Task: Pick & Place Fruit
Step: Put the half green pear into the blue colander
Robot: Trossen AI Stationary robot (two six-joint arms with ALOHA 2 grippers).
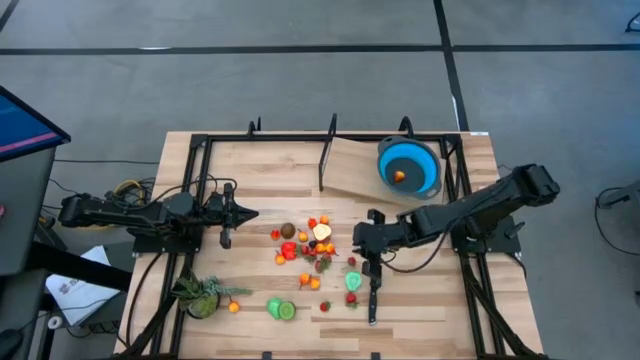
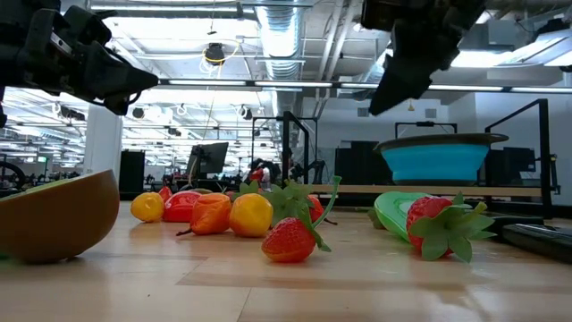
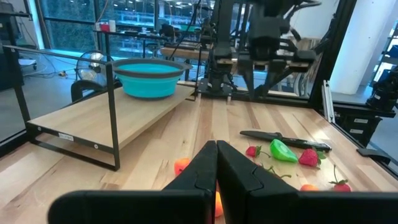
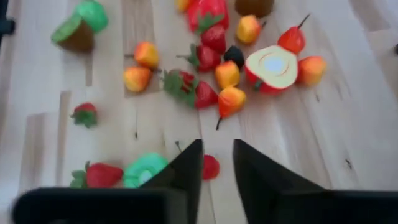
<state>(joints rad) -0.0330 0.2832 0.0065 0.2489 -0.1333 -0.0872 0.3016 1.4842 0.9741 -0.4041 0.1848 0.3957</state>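
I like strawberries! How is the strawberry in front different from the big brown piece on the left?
In the low view, the strawberry is red, small and whole, with green leaves on top. The brown piece is much bigger there, sits closer to the camera and has no leaves; its flat top looks cut. Both lie on the wooden table.

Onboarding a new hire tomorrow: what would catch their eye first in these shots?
Probably the scatter of small toy fruit, red, orange, yellow and green, across the middle of the wooden table. Next, the blue bowl on the raised board at the far right, with one orange piece inside. The right gripper hovers with fingers apart over the fruit's right edge, while the left gripper waits shut at the left.
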